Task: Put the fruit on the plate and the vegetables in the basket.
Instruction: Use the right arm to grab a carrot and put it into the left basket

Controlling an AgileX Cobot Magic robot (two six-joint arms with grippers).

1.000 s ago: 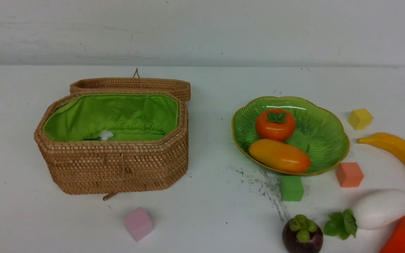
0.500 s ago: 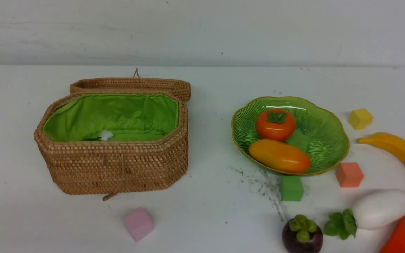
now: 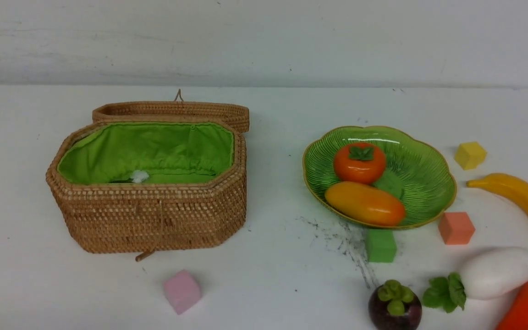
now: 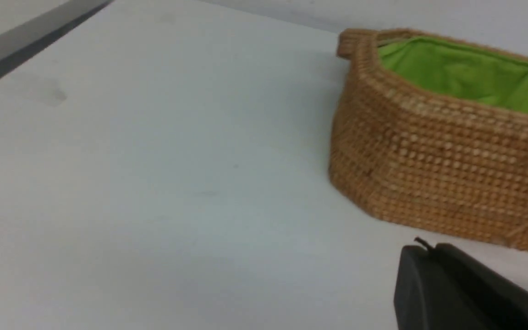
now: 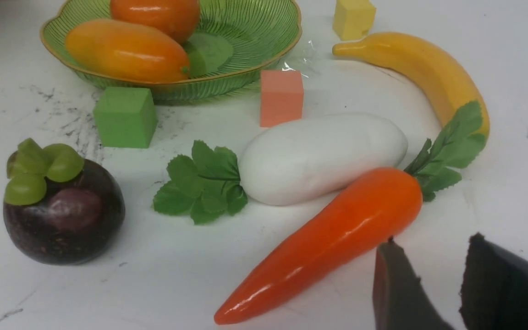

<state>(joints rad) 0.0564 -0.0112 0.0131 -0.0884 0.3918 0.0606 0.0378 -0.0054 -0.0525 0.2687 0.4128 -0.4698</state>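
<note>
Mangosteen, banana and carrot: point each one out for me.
mangosteen (image 5: 62, 224), right wrist view, on its dark purple body.
banana (image 3: 520, 196), front view, on the middle of its curve.
carrot (image 5: 337, 231), right wrist view, on its orange body.

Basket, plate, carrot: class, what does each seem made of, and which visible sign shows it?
Basket: woven rattan-like fibre, matte; coiled stitched rows show. Its lining: green cloth, wrinkled. Plate: probably glass or glazed ceramic; glossy, ribbed, bright reflections. Carrot: likely plastic; smooth, shiny highlights.
</note>
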